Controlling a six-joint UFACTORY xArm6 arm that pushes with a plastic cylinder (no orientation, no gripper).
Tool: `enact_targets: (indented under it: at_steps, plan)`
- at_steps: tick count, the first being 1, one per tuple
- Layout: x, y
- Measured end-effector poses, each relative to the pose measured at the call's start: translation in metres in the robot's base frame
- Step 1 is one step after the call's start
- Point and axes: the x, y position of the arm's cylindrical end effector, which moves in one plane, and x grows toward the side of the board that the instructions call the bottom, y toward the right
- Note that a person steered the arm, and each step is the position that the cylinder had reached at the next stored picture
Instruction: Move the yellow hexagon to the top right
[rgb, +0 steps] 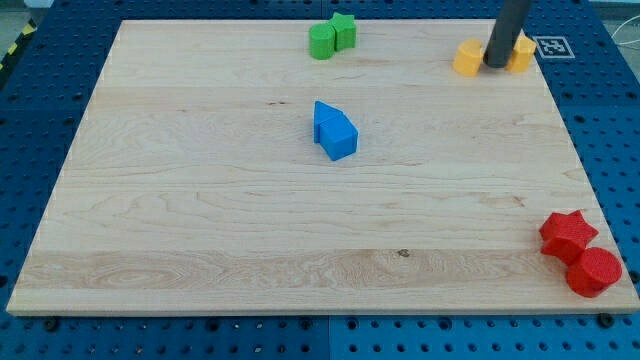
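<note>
Two yellow blocks lie at the view's top right of the wooden board. The left one looks rounded. The right one is partly hidden by the rod, but it looks like the yellow hexagon. My tip stands between the two yellow blocks, touching or nearly touching both. The dark rod rises from there out of the view's top.
A green block and a green star sit together at the top middle. Two blue blocks lie joined near the centre. A red star and a red cylinder sit at the bottom right corner.
</note>
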Motion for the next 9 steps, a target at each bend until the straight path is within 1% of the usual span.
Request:
enact_targets:
  at_steps: [2,3,4,5,9]
  plan:
    - [0.056,0.034]
    - [0.052,0.037]
    - [0.028,0.037]
    - [0.012,0.037]
    - [-0.035,0.037]
